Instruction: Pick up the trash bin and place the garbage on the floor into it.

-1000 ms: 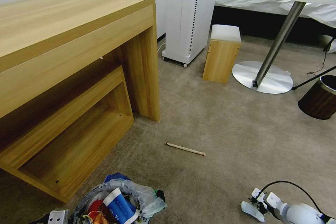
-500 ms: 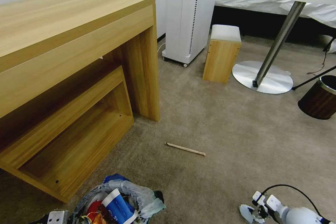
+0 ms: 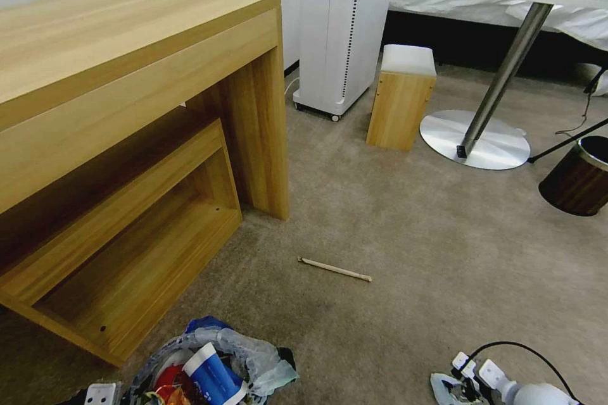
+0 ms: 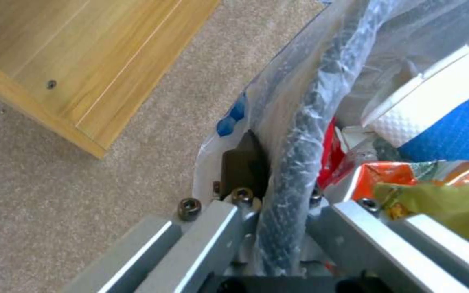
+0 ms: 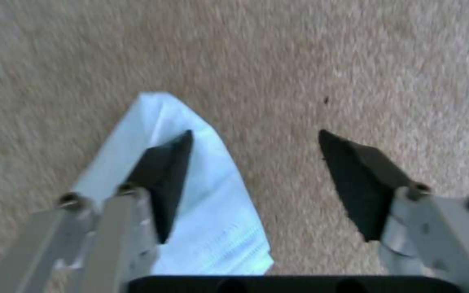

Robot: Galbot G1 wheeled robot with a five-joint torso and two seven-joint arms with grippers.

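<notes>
Looking down from the head view, the bin (image 3: 212,370) sits at the near left edge, packed with a blue-white carton (image 3: 212,374) and red wrappers, close to the desk (image 3: 126,139). A wooden stick (image 3: 334,269) lies alone on the carpet (image 3: 411,234) ahead, well apart from both arms. The right gripper (image 3: 451,386) hangs low at the near right over a pale scrap (image 3: 441,385). A brown bin (image 3: 577,176) stands far right and is not the target.

From the left wrist view, the left gripper (image 4: 283,219) is clamped on the bag-wrapped rim (image 4: 299,134) of the bin, one finger (image 4: 244,162) outside the liner. An orange wrapper (image 4: 408,175) bulges at the brim.

From the right wrist view, the fingers (image 5: 161,179) are spread wide just above the carpet, one over the white scrap (image 5: 213,228), the other over bare pile.

Risks as I judge them: the scrap lies off-centre, so closing here may only pinch an edge or push it flat. The slick liner could slip in the left grip, and a tilt would spill the heaped litter.
</notes>
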